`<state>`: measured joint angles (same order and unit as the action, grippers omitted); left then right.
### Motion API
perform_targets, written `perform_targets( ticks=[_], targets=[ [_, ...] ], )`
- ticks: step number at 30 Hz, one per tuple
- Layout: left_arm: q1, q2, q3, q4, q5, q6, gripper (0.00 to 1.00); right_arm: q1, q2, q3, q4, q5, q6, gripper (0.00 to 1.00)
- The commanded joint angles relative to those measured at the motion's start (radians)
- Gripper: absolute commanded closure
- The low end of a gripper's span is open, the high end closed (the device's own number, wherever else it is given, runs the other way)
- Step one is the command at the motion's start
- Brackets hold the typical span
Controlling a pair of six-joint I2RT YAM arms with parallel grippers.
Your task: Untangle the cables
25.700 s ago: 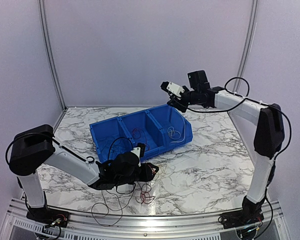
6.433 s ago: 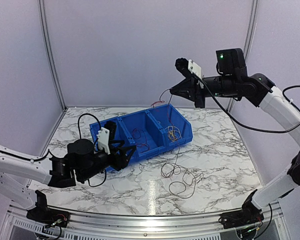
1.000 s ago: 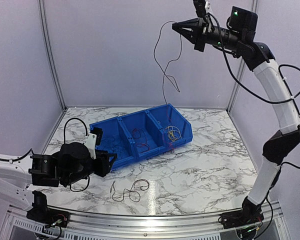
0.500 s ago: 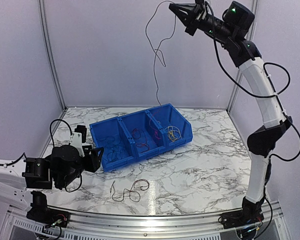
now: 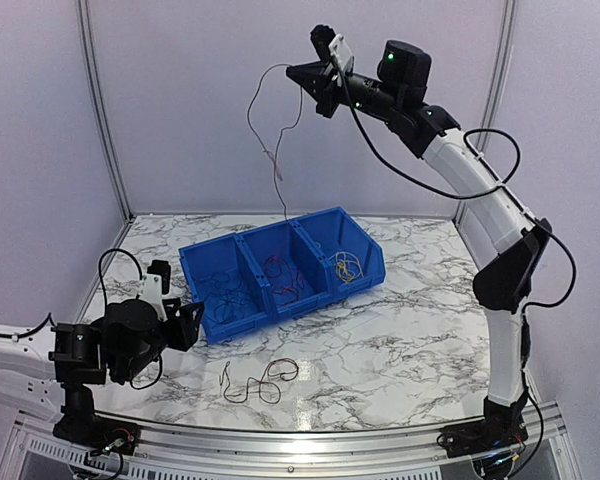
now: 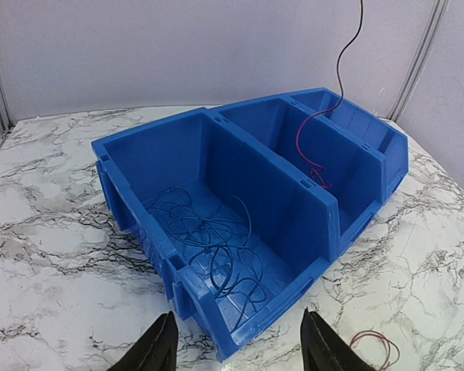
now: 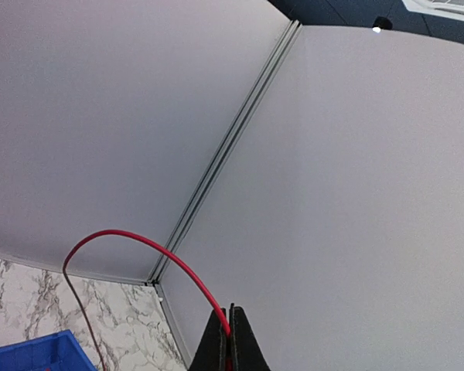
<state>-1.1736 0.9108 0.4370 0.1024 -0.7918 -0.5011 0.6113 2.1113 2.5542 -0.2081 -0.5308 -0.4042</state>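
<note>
Right gripper: raised high above the table, jaws pressed together, pinching one red cable. From the pinch the cable arches up and away, then hangs down in a long kinked run over the blue bin. In the left wrist view its lower end reaches into the middle compartment.

Left gripper: low, just off the left end of the bin, jaws spread, holding nothing. It faces the nearest compartment, apart from the bin wall.

Bin contents: dark blue cables lie in a loose tangle in the left compartment, red strands in the middle, yellow cables in the right.

One loose cable lies in loops on the table in front of the bin, to the right of the left gripper and not touching it.
</note>
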Motion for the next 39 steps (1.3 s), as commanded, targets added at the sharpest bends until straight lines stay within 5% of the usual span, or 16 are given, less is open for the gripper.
perform_targets(
  ticks=[1, 17, 34, 39],
  targets=[
    [0.008, -0.031, -0.027, 0.030, 0.008, -0.021, 0.44, -0.005, -0.013, -0.083, -0.048, 0.042, -0.046, 1.00],
    [0.022, -0.056, -0.079, 0.024, -0.014, -0.053, 0.43, -0.087, -0.077, -0.593, -0.056, 0.001, -0.107, 1.00],
    [0.025, -0.079, -0.110, 0.019, 0.001, -0.099, 0.43, -0.002, 0.017, -0.730, -0.089, 0.151, -0.049, 1.00],
    [0.025, -0.075, -0.117, 0.023, 0.012, -0.116, 0.43, 0.015, 0.073, -0.669, -0.210, 0.196, -0.046, 0.80]
  ],
)
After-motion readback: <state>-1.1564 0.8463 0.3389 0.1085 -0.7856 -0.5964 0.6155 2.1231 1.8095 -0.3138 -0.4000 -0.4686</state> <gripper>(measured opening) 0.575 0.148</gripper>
